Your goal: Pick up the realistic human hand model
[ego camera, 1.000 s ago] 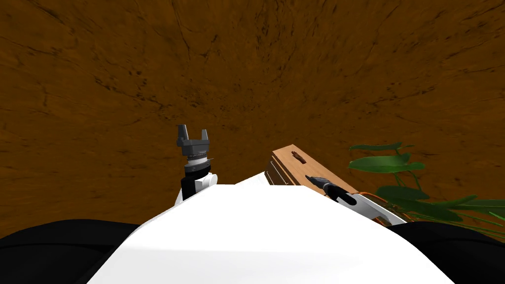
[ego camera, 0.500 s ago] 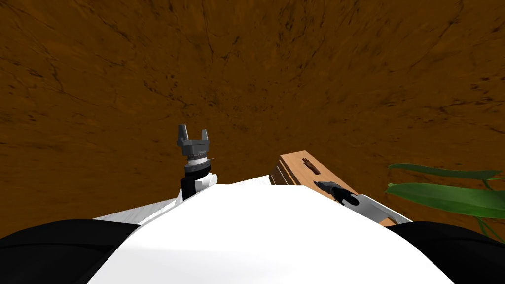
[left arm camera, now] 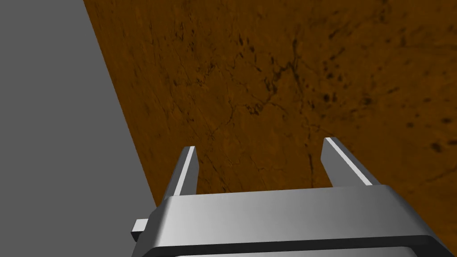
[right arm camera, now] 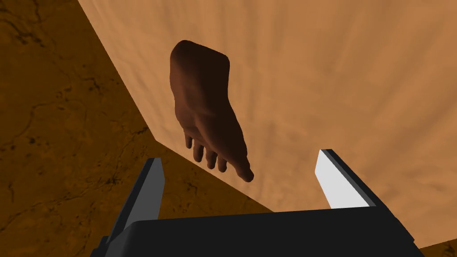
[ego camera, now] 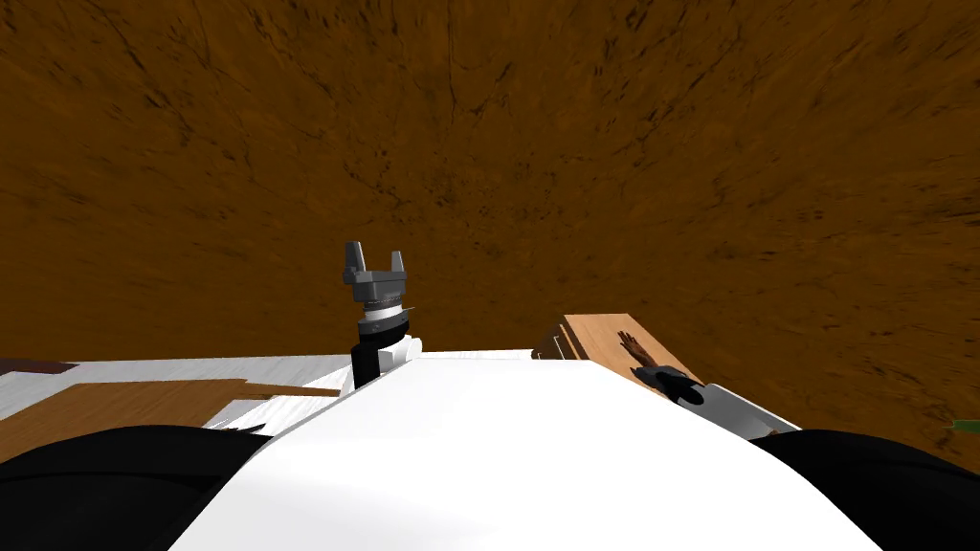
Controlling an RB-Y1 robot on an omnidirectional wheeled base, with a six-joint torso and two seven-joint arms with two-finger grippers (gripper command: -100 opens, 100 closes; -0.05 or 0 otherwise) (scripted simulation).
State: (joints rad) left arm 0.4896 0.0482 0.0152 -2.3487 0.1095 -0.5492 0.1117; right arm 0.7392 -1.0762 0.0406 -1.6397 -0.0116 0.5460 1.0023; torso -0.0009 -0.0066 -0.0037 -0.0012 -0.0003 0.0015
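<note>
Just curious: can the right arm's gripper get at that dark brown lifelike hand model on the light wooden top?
Probably yes. The right gripper is open, and the dark brown hand model lies on the light wooden top just beyond its fingers, with nothing between.

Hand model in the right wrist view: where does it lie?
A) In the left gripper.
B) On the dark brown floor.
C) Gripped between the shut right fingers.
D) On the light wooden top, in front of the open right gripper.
D: the dark brown hand model lies on the light wooden top, and the right gripper stands open, touching nothing.
</note>
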